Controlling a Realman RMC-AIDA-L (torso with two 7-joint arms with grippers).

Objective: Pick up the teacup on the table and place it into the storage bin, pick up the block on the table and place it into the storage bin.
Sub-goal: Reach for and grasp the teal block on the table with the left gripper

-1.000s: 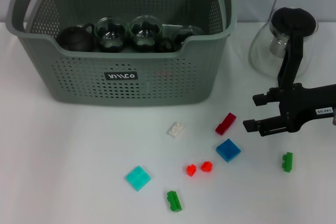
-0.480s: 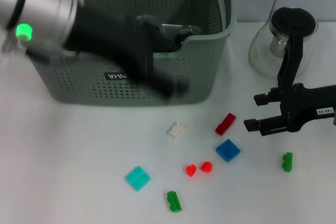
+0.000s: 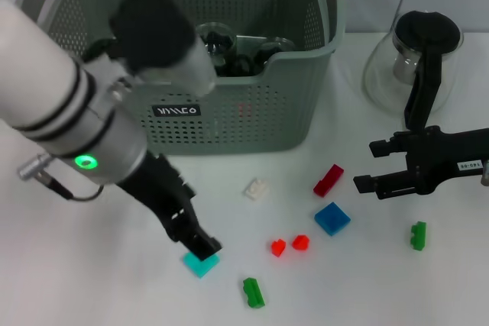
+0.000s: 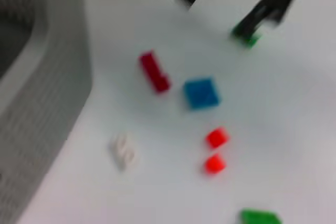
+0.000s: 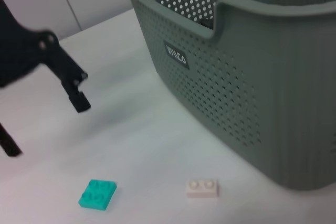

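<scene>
The storage bin [image 3: 229, 124], grey-green with perforated walls, already holds dark teaware, so the teacup part looks done, while the blocks all lie on the white table [image 3: 92, 280] in front of it. The left gripper [image 3: 200, 248] hangs directly over the teal block [image 3: 201, 264], a flat square studded plate, jaws spread and empty in the right wrist view. The right gripper [image 3: 368, 166] waits released near the glass pitcher [image 3: 412, 55].

storage bin [image 3: 252, 112]: matt perforated plastic | pitcher [image 3: 386, 74]: clear glass | table [image 3: 92, 280]: smooth white
</scene>
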